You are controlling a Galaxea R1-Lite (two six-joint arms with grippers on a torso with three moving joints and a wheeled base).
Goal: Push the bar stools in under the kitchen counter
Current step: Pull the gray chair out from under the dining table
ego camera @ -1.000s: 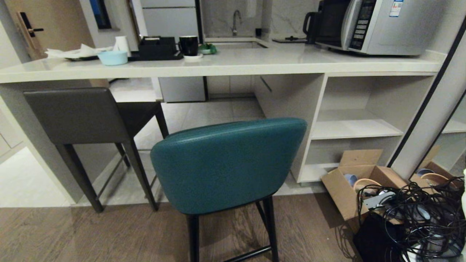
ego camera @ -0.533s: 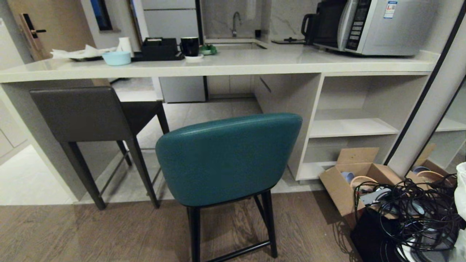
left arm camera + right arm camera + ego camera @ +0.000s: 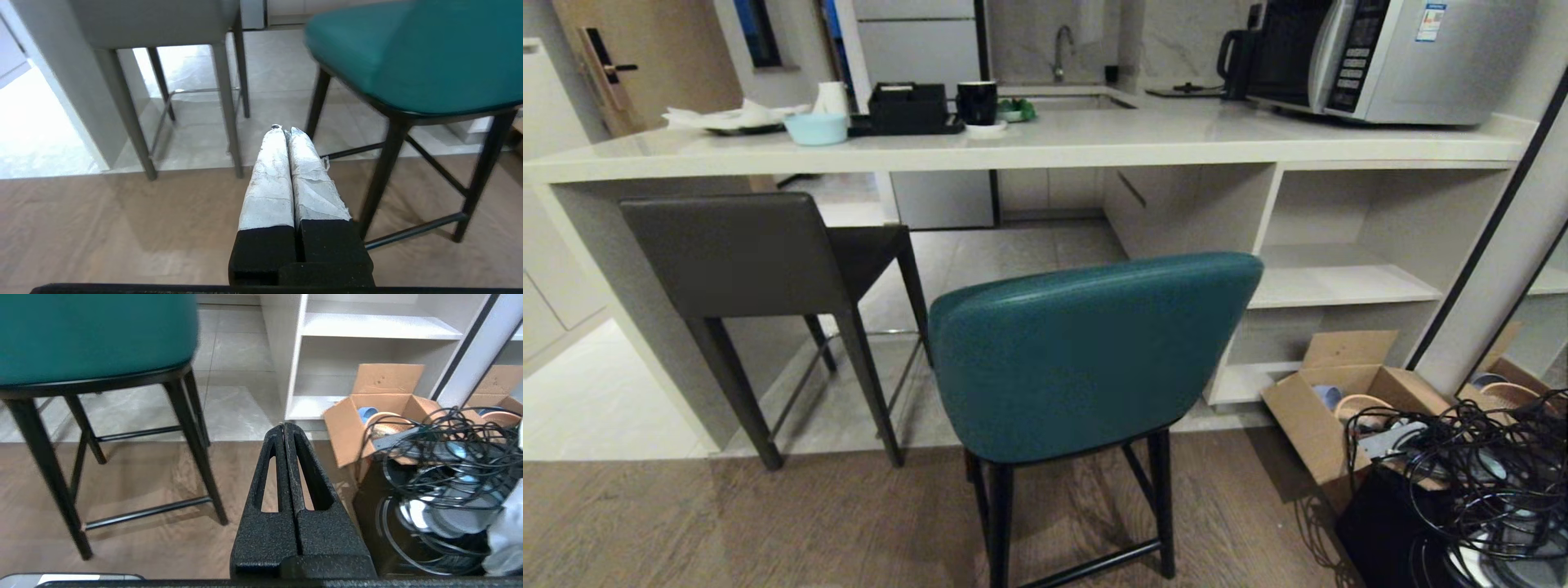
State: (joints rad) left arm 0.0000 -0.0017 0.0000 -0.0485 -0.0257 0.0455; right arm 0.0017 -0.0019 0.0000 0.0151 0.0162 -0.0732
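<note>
Here the teal stool (image 3: pixel 1086 351) shows a curved back, slim black legs.

Left gripper (image 3: pixel 286 131): my two tape-wrapped fingers (image 3: pixel 267 183) are pressed flat together, tips meeting, nothing between them; they point forward and downward.
Right gripper (image 3: pixel 284 426): my two black, slotted fingers (image 3: pixel 311 477) are pressed together along their full length, holding nothing; same forward and downward aim.
Arms: neither one appears in my head view.

Teal stool (image 3: pixel 1086 359) legs cut off; seat hidden behind backrest.
</note>
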